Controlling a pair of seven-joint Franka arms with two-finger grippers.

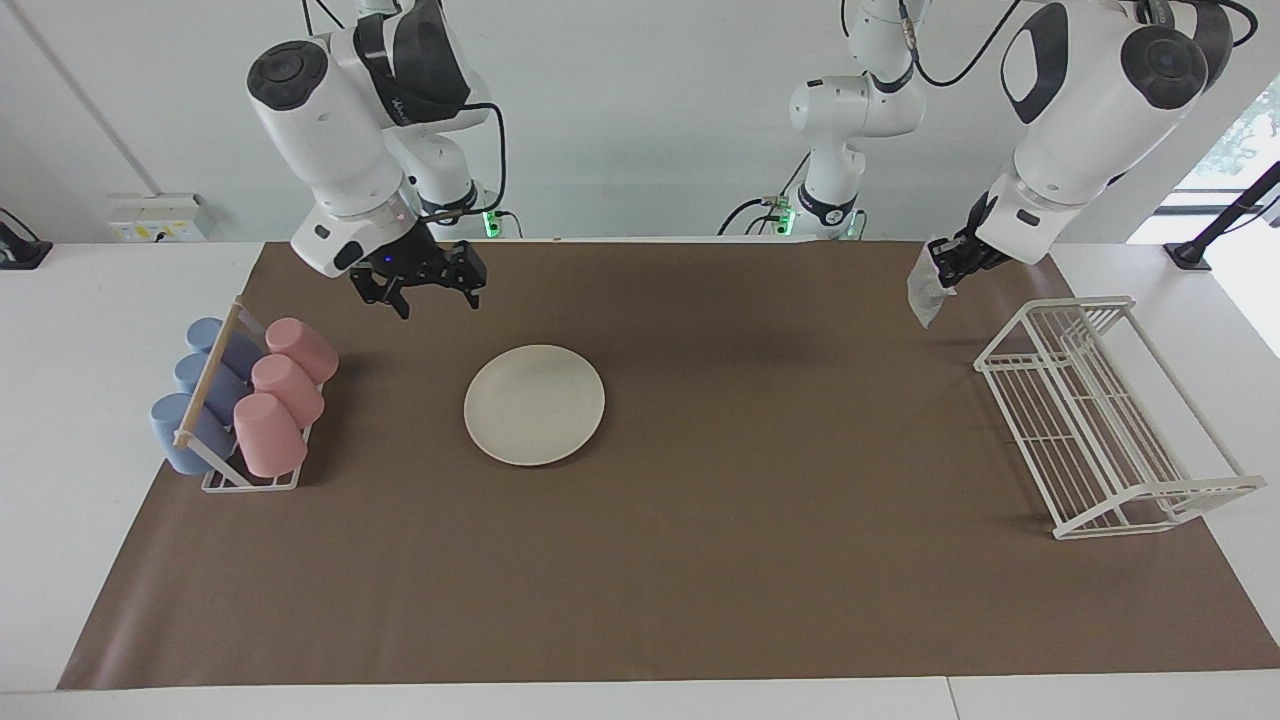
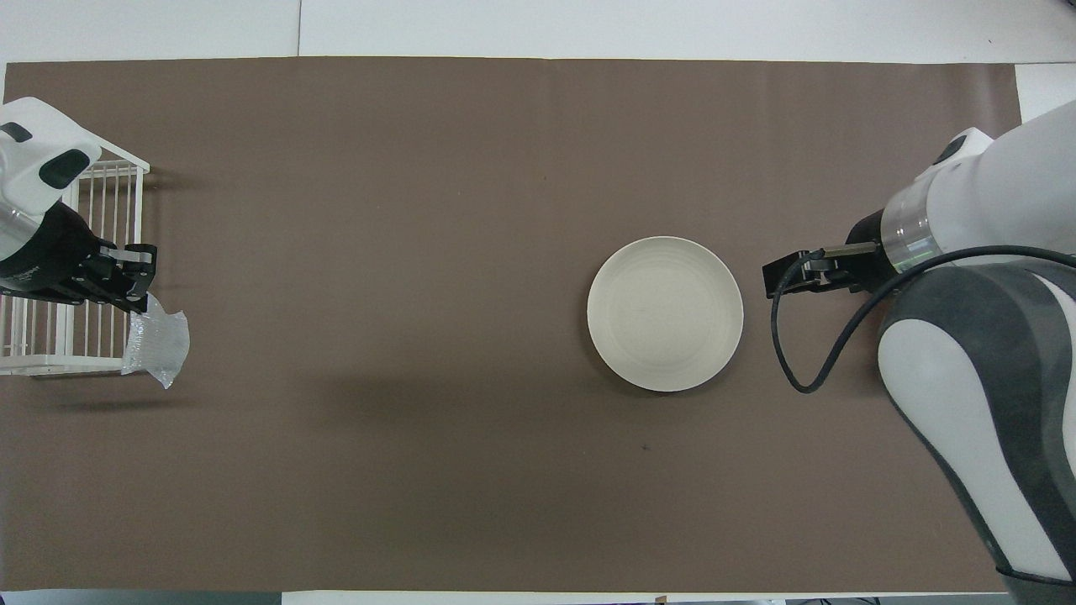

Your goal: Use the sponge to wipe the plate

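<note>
- From my remote station, I see the left gripper [image 1: 945, 268] raised in the air roughly midway between the desk's two long edges, toward the left arm's end, its fingertips clamped tight on the sponge [image 1: 924, 288].
- The sponge, a silvery, sparkly pad, hangs below the left gripper, clear of the brown mat [image 1: 700, 560], just beside the white wire rack [image 1: 1100, 420] at the rack's end nearer to the robots.
- The right gripper [image 1: 425, 290] hangs above the mat with its fingers spread wide and nothing between them, over bare mat between the plate and the cup rack.
- The plate [image 1: 534, 404], round and cream-coloured, lies flat on the mat, toward the right arm's end of the desk and roughly midway between the desk's two long edges. Neither gripper touches it.
- The sponge and the plate are well apart, the sponge near the left arm's end of the mat, the plate nearer the mat's middle.
- Pink cups [image 1: 285, 395] and blue cups [image 1: 195, 395] lie on their sides in a small cup rack [image 1: 235, 480] at the mat's edge at the right arm's end.
- The white wire rack stands on the mat at the left arm's end.
</note>
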